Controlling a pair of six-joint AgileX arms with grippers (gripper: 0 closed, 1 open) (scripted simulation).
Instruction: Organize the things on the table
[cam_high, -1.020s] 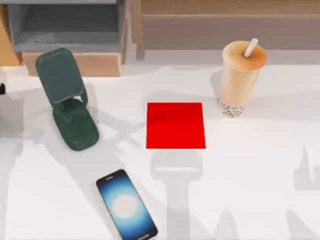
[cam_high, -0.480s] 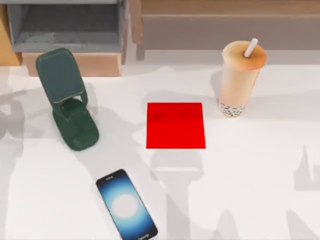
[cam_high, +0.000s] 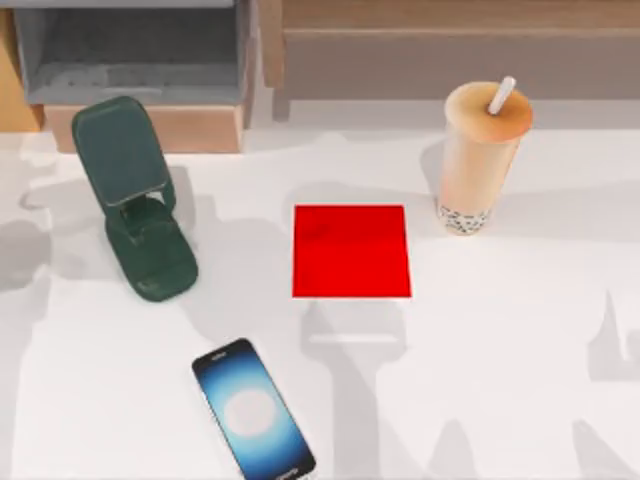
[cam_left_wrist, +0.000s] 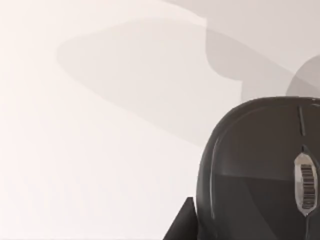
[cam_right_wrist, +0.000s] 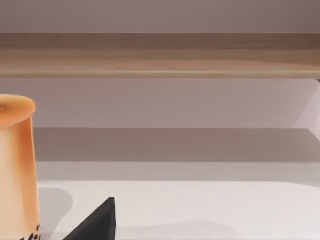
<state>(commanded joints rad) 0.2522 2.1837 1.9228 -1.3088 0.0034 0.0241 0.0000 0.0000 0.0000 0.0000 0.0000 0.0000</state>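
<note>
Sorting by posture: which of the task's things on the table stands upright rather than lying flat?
The tall beige bubble-tea cup with white straw stands upright; the black smartphone with glowing screen lies flat.

On the table (cam_high: 520, 340) there is one phone (cam_high: 253, 409), at about 7 o'clock from the one red mat (cam_high: 351, 251) in the top view. One cup (cam_high: 479, 158) stands at about 2 o'clock from the mat, with one straw (cam_high: 502, 95) in it. One green stand (cam_high: 137, 197) sits at about 9 o'clock from the mat. One mouse (cam_left_wrist: 260, 170) is held above the white top in the left wrist view. That makes four task things, one of each kind.
</note>
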